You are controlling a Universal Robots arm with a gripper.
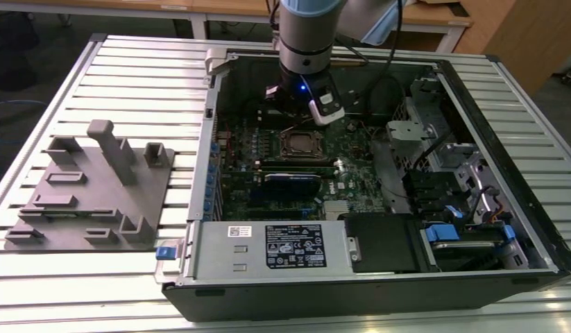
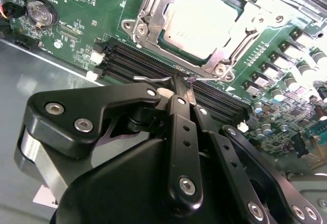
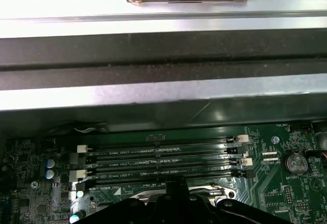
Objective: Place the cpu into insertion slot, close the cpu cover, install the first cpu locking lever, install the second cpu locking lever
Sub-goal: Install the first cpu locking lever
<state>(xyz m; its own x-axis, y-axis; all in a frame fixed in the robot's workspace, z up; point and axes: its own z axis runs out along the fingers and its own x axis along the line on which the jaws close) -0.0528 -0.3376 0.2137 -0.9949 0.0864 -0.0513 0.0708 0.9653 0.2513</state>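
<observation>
My arm reaches down into the open computer case, with my gripper (image 1: 302, 119) just behind the insertion slot (image 1: 302, 144) on the green board. In the second wrist view the cpu (image 2: 202, 20) lies flat in the socket, its pale silver face up. The cpu cover (image 2: 151, 1) frames it, lying down around the chip. My gripper (image 2: 183, 92) is shut, black fingertips together. A thin wire locking lever (image 2: 153, 78) runs along the socket's near edge right at the tips. I cannot tell if it is pinched. In the first wrist view the gripper (image 3: 176, 187) sits by the memory slots (image 3: 163, 157).
A grey labelled power-supply box (image 1: 271, 246) fills the case's near side, with drive bays and cables (image 1: 452, 208) on the exterior view's right. A grey fixture plate (image 1: 91, 187) lies outside the case on the exterior view's left. The metal case wall (image 3: 163, 81) rises close behind the gripper.
</observation>
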